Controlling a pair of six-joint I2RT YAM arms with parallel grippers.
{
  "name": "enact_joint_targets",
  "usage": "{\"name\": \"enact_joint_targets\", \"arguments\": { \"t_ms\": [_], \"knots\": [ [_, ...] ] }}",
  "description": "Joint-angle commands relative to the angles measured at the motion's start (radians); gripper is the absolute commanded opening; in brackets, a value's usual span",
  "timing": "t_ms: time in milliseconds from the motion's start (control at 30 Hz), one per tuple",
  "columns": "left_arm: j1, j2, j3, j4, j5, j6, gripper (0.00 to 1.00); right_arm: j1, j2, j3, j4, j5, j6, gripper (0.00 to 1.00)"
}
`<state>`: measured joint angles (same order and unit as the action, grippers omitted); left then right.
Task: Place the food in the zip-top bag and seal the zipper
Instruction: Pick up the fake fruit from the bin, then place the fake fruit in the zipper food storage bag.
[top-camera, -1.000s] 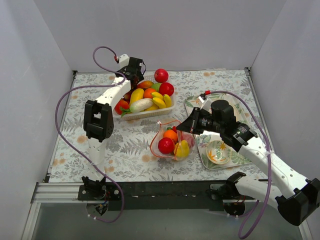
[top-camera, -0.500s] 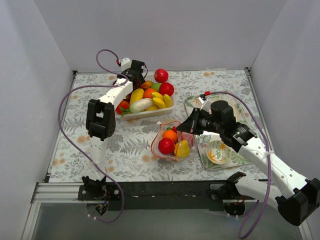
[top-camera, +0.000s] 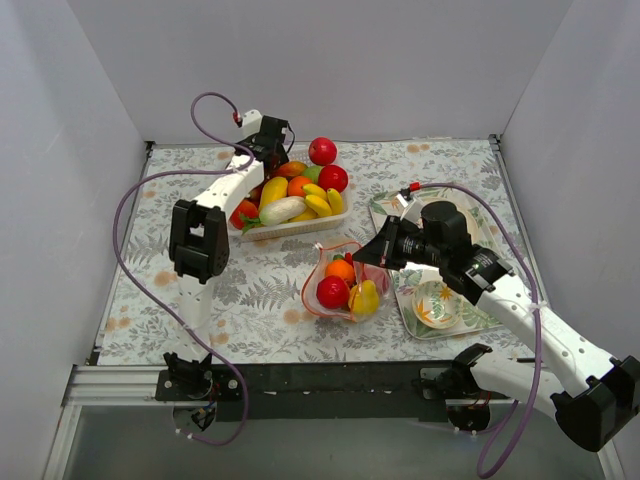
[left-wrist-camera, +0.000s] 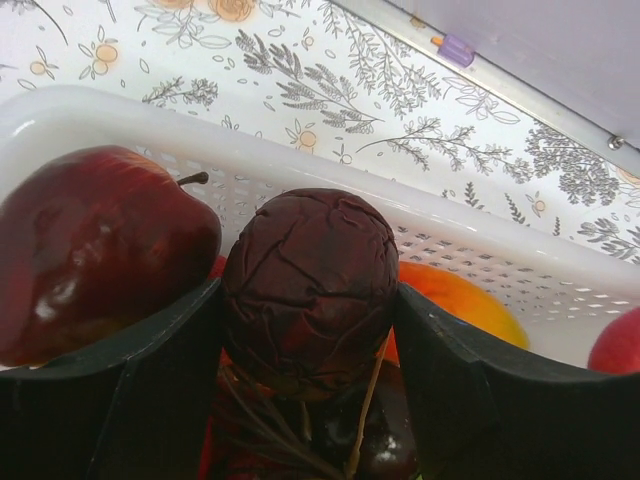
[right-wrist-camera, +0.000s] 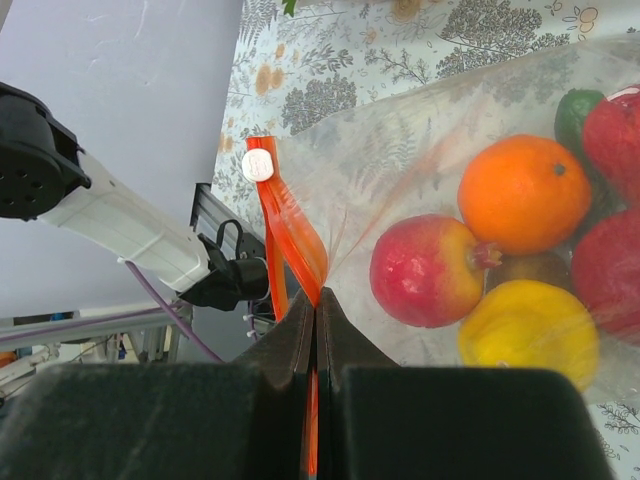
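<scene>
My left gripper (top-camera: 268, 148) is over the far left end of the white basket (top-camera: 290, 229). In the left wrist view it (left-wrist-camera: 308, 330) is shut on a wrinkled dark purple fruit (left-wrist-camera: 308, 285), next to a dark red apple (left-wrist-camera: 95, 250) and just inside the basket wall (left-wrist-camera: 300, 165). The clear zip-top bag (top-camera: 343, 282) lies in front of the basket with an orange (right-wrist-camera: 522, 193), a red pomegranate (right-wrist-camera: 428, 270) and a yellow fruit (right-wrist-camera: 528, 335) inside. My right gripper (top-camera: 370, 254) is shut on the red-orange zipper (right-wrist-camera: 290, 225) at the bag's right edge (right-wrist-camera: 316, 300).
The basket holds several more fruits, with a red apple (top-camera: 322, 151) at its far rim. A leaf-patterned tray (top-camera: 381, 206) with a small plate (top-camera: 437, 305) lies at the right, under my right arm. White walls close in the table on three sides.
My left gripper has shifted slightly over the basket's far left end, and has just closed on the dark fruit. The right arm and the bag have not moved.
</scene>
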<state>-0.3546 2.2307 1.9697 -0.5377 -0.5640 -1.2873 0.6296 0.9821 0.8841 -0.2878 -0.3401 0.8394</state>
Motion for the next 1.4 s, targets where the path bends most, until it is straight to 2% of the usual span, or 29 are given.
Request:
{"name": "enact_joint_targets", "arguments": {
  "t_ms": [0, 267, 400, 500, 533, 667, 833, 1000, 1033, 1167, 1367],
  "knots": [
    [-0.014, -0.155, 0.018, 0.021, -0.034, 0.048, 0.34, 0.005, -0.016, -0.013, 0.047, 0.003, 0.007, 0.01],
    [-0.024, -0.285, -0.008, -0.027, 0.013, 0.08, 0.33, 0.004, 0.01, -0.001, 0.056, 0.012, 0.006, 0.01],
    [-0.03, -0.382, -0.063, -0.064, 0.13, 0.077, 0.33, 0.005, 0.029, 0.026, 0.052, 0.026, 0.0, 0.01],
    [-0.064, -0.498, -0.176, -0.083, 0.21, 0.066, 0.33, 0.004, 0.043, 0.047, 0.05, 0.039, -0.005, 0.01],
    [-0.09, -0.572, -0.269, -0.077, 0.225, 0.06, 0.33, 0.005, 0.049, 0.052, 0.046, 0.047, -0.006, 0.01],
    [-0.153, -0.763, -0.467, -0.042, 0.326, 0.022, 0.33, 0.004, 0.063, 0.072, 0.045, 0.061, -0.005, 0.01],
    [-0.259, -0.936, -0.606, -0.045, 0.442, -0.041, 0.33, 0.004, 0.089, 0.113, 0.021, 0.088, -0.013, 0.01],
    [-0.302, -1.081, -0.709, -0.057, 0.544, -0.082, 0.33, 0.004, 0.11, 0.145, -0.004, 0.113, -0.014, 0.01],
    [-0.319, -1.095, -0.721, -0.056, 0.596, -0.087, 0.33, 0.005, 0.113, 0.15, -0.005, 0.124, -0.016, 0.01],
    [-0.366, -1.125, -0.772, -0.071, 0.645, -0.076, 0.33, 0.004, 0.128, 0.171, -0.016, 0.133, -0.016, 0.01],
    [-0.426, -1.143, -0.822, -0.067, 0.644, -0.086, 0.33, 0.004, 0.133, 0.179, -0.024, 0.144, -0.013, 0.01]
  ]
}}
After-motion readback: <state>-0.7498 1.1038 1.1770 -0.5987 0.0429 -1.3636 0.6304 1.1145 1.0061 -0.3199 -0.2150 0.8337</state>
